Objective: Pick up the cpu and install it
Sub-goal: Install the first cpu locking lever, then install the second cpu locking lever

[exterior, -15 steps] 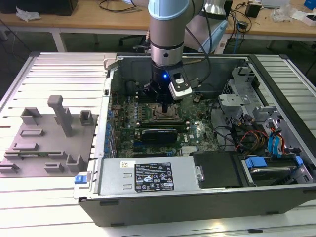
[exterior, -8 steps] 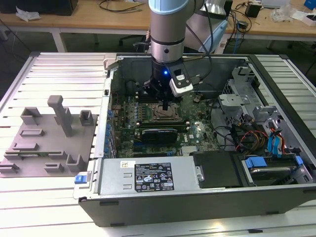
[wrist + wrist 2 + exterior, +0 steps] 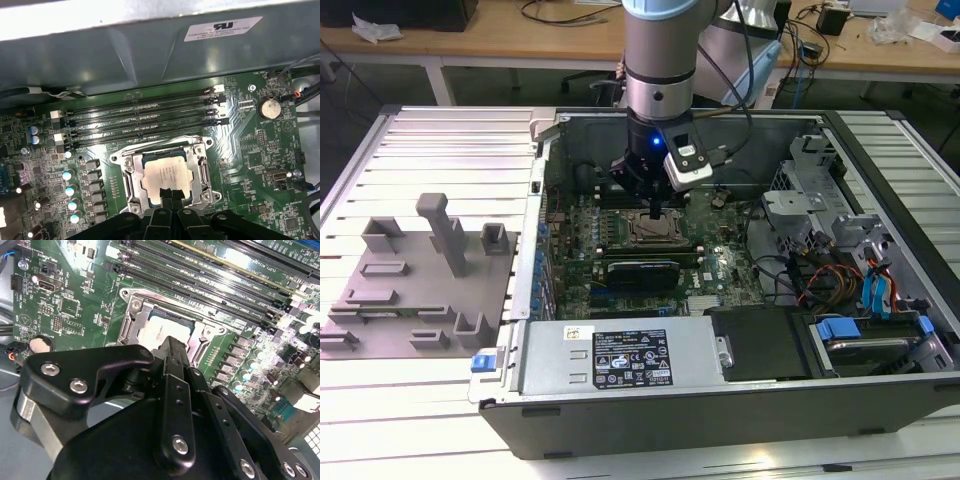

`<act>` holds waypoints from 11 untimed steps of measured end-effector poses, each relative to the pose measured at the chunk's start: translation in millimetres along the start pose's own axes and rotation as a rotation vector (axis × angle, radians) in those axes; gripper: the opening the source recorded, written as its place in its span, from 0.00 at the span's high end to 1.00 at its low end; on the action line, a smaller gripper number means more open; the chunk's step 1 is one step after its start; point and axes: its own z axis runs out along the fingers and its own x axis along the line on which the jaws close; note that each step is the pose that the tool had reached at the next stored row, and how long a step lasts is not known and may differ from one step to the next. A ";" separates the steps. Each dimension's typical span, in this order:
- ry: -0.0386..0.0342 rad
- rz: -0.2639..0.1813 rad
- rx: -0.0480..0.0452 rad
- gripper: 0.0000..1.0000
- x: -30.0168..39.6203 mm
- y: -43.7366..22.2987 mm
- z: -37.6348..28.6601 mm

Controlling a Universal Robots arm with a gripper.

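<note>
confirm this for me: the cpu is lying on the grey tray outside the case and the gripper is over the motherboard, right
Not quite. The cpu sits inside the metal-framed socket on the motherboard, as the first wrist view shows, not on the grey tray. The gripper is indeed over the motherboard, right at the cpu.

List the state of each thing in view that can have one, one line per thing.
cpu: lying flat inside the socket frame.
socket: frame open around the cpu, not covered.
gripper: fingertips together, over the near edge of the cpu.
computer case: lying on its side, side panel off, board exposed.
memory slots: empty behind the socket, a module in one in front of it.
grey tray: on the table, nothing in it.
</note>
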 end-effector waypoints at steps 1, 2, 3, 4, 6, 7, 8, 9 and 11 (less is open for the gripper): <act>0.0000 0.000 0.0000 0.89 0.0 0.0 0.0; 0.0000 0.000 0.0000 0.89 0.0 0.0 -0.4; 0.0000 0.000 0.0000 0.89 0.0 0.0 -0.7; 0.0000 0.000 0.0000 0.89 0.0 0.0 -0.7; 0.0001 0.000 0.0000 0.89 0.0 0.0 -0.8; 0.0000 0.000 0.0000 0.89 -0.1 0.0 -0.9; 0.0001 0.000 0.0000 0.89 0.0 0.0 -0.9; 0.0000 0.000 0.0000 0.89 0.0 0.0 -1.0; 0.0000 0.000 0.0001 0.89 -0.1 0.0 -1.1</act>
